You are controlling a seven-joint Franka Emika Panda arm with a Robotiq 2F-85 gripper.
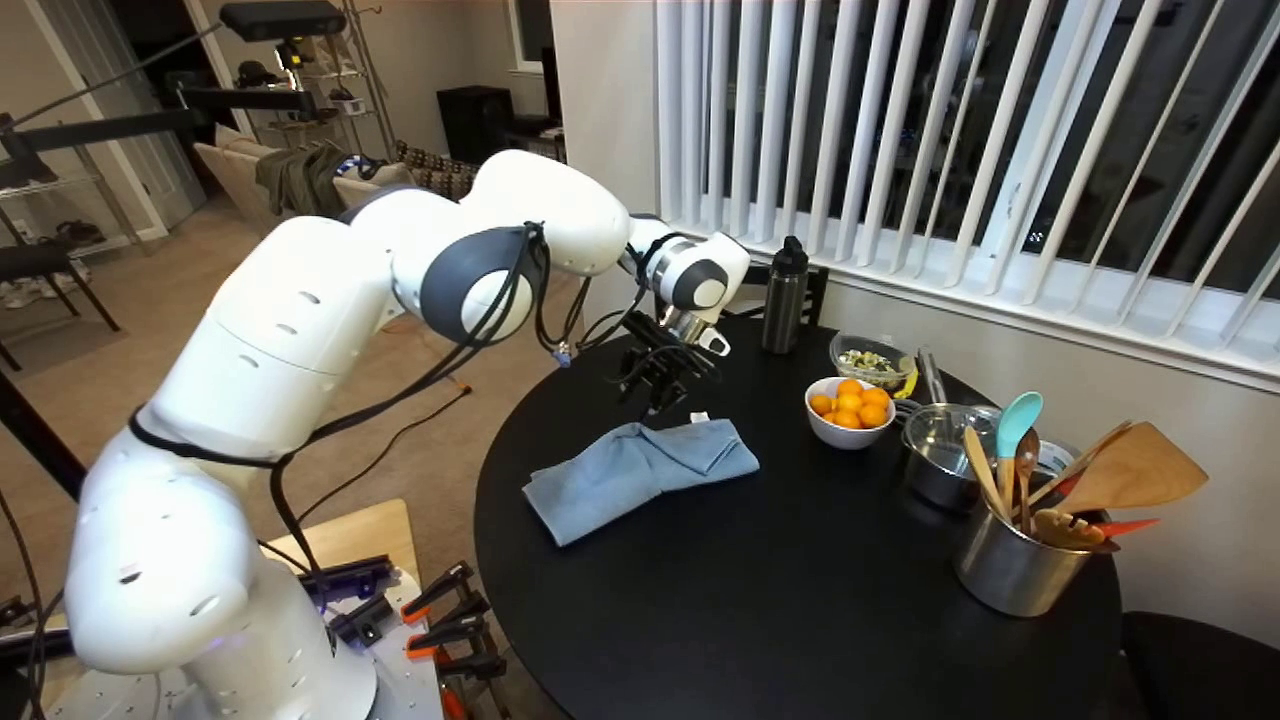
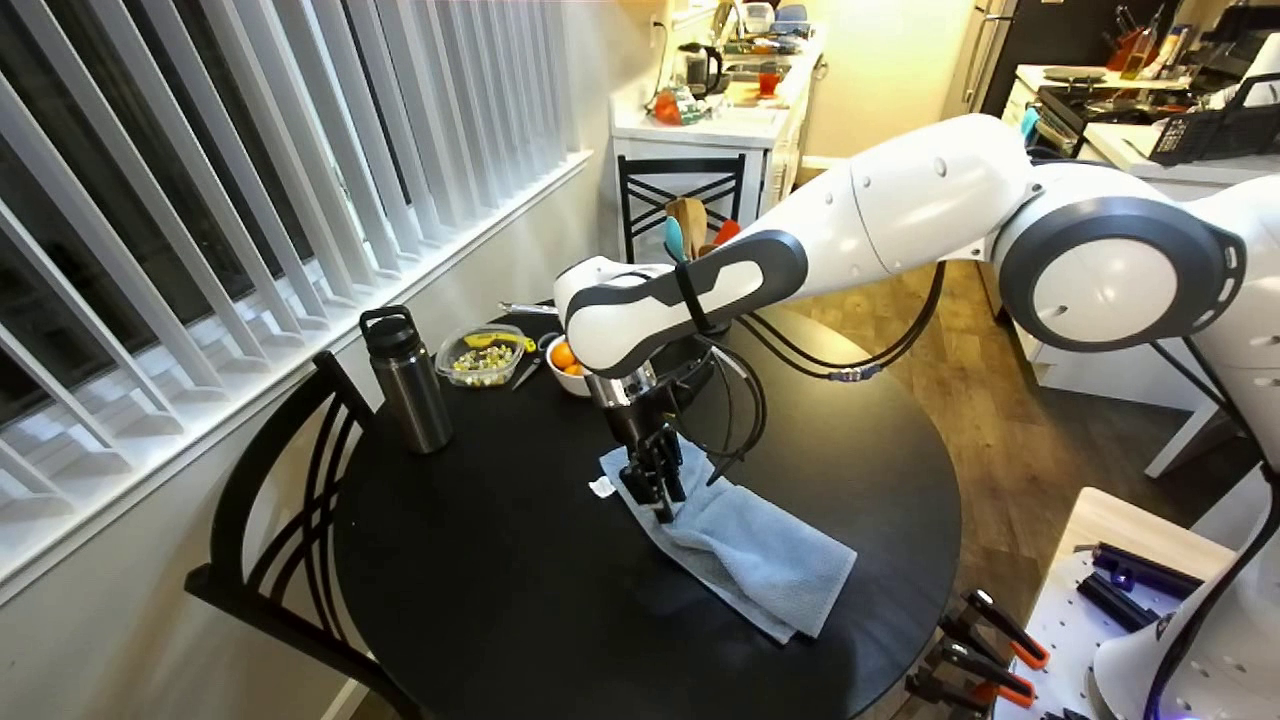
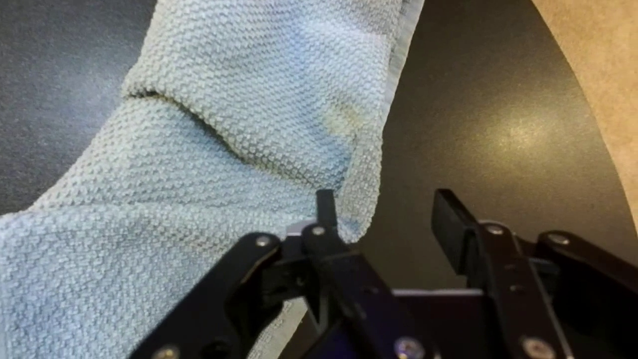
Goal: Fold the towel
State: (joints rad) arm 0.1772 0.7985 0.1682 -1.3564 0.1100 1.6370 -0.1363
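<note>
The grey-blue towel (image 1: 600, 480) lies folded over on the round black table as a bent strip with creases. It also shows in an exterior view (image 2: 770, 550) and fills the left of the wrist view (image 3: 239, 65). A white tag sticks out at one edge. My gripper (image 3: 384, 199) is open with nothing between its fingers. In the wrist view its left finger overlaps the towel's edge near a crease, and its right finger is over bare table. It shows over the tag-side part of the towel (image 2: 668, 505) and at the towel's far edge (image 1: 652, 395); contact cannot be told.
A white bowl of oranges (image 1: 848, 430), a clear food container (image 1: 870, 362) and a dark metal bottle (image 1: 786, 300) stand beyond the towel. Metal pots (image 1: 940, 480) and a steel utensil pot (image 1: 1020, 570) stand along the window side. A black chair (image 2: 290, 540) adjoins the table.
</note>
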